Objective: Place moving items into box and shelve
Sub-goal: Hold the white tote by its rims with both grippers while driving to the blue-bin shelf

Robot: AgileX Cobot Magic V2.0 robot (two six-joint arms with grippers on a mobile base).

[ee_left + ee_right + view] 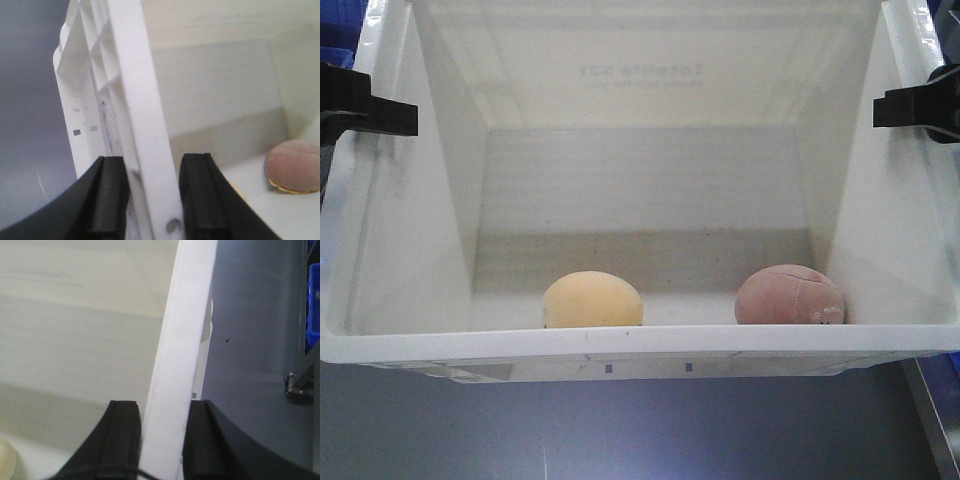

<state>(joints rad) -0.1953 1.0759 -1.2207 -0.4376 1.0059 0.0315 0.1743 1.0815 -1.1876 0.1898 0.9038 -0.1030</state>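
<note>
Left fingers (pixel 197 200): one pad inside and one outside the left side rim of the box (pixel 640 342), pressed to the wall as far as I can see, so clamped on the rim. Right fingers (pixel 125 440): same on the opposite rim, wall sandwiched between the pads, no visible gap. In the front view both sets sit level with each other on the two side rims.

Payload: yellow ball (pixel 592 300) and pink ball (pixel 790 295) are both inside, on the box floor against the near wall, apart from each other. Loading looks done. The step in hand reads as the two-arm carry of the box toward the shelf.

The box is held up over the grey floor. Blue bin (pixel 314 300) sits off to the right. Shelf not in view.

Next move, my read: keep both arms as they are while the base moves, box level so the balls don't roll and shift the load, equal squeeze on both sides. The thin rim could slip or flex if one arm leads.
</note>
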